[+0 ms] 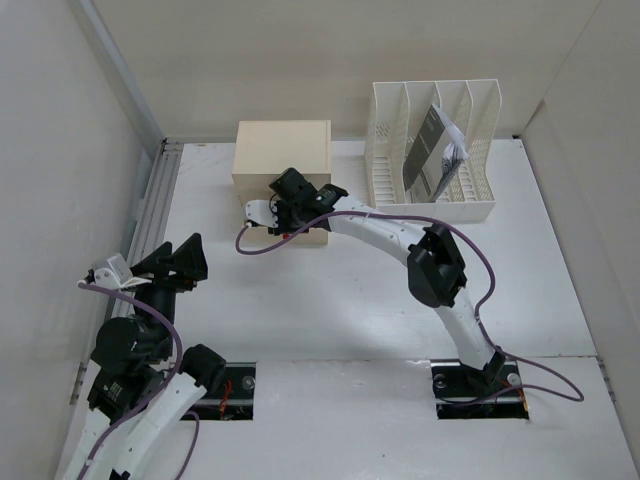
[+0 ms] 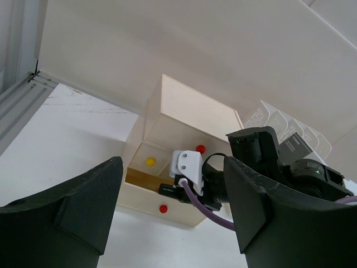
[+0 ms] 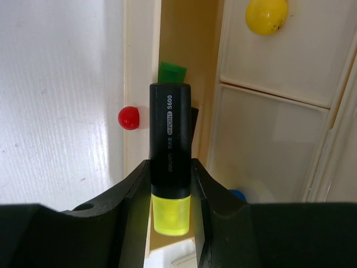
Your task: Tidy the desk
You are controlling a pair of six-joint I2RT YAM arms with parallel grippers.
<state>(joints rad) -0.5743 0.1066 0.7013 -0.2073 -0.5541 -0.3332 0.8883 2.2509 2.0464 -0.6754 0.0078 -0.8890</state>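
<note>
We log the tabletop [image 1: 330,310] filling the top view, with its aluminium rail [image 1: 150,210] along the 9 o'clock edge. The right claw [image 3: 170,167] is clamped on the barrel of a black highlighter [image 3: 169,123] with a yellow end, held at the pulled-out drawer [image 3: 136,67] of the beige drawer box [image 1: 282,150] at 12 o'clock. We see a green item [image 3: 171,72] in that drawer. The left claw [image 1: 180,258] sits at 8 o'clock, spread wide. The file rack [image 1: 430,150] stands at 1 o'clock.

There are one drawer box [image 1: 282,150], one file rack [image 1: 484,112], one highlighter [image 3: 169,128], two red knobs [image 2: 200,148] [image 2: 163,208], one yellow knob [image 2: 150,162], one blue knob [image 3: 238,195].
</note>
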